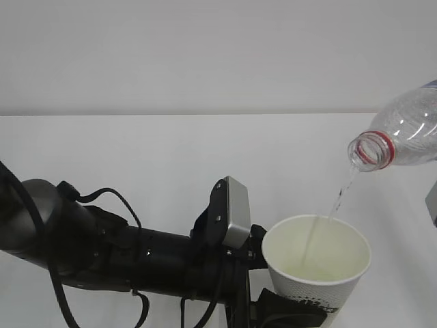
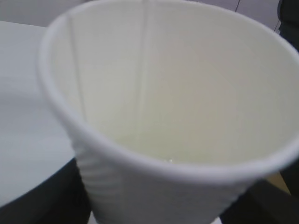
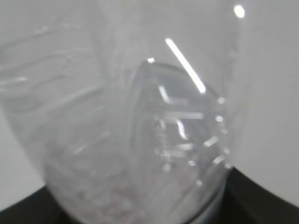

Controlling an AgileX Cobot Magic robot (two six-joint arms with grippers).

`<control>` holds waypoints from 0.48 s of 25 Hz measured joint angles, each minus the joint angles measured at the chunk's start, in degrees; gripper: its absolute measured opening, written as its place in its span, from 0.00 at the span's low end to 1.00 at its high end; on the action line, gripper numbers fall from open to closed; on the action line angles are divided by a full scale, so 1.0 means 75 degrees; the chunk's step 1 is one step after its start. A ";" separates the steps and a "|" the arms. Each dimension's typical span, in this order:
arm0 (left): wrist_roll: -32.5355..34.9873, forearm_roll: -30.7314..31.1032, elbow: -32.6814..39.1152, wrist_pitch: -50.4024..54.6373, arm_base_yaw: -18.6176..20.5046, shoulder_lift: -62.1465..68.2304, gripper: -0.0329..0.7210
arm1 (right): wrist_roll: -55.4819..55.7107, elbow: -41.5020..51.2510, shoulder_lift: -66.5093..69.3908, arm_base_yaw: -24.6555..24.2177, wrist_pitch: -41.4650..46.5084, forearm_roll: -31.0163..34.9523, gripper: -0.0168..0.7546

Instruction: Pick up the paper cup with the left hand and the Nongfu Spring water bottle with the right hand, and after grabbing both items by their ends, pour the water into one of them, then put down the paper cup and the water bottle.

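Note:
The white paper cup (image 1: 321,287) stands upright at the lower right, and my left gripper (image 1: 290,311) is shut on its lower part. In the left wrist view the paper cup (image 2: 154,116) fills the frame, with dark fingers (image 2: 70,196) on either side of its base. Faintly yellowish water (image 2: 187,144) lies in its bottom. The clear Nongfu Spring water bottle (image 1: 403,133) hangs tilted at the upper right, its red-ringed mouth pointing down-left. A thin stream of water (image 1: 341,195) falls from the mouth into the cup. My right gripper (image 3: 140,212) is shut on the bottle (image 3: 140,126), which fills the right wrist view.
The left arm (image 1: 123,256), with its cables and grey block (image 1: 235,213), lies across the lower left above the white table (image 1: 171,157). A pale wall rises behind the table's far edge. A grey part (image 1: 431,205) shows at the right border.

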 joint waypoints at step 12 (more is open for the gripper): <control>0.0000 0.0005 0.0000 0.0000 0.0000 0.0000 0.76 | 0.0000 -0.0004 0.0000 0.0000 0.0000 0.0000 0.60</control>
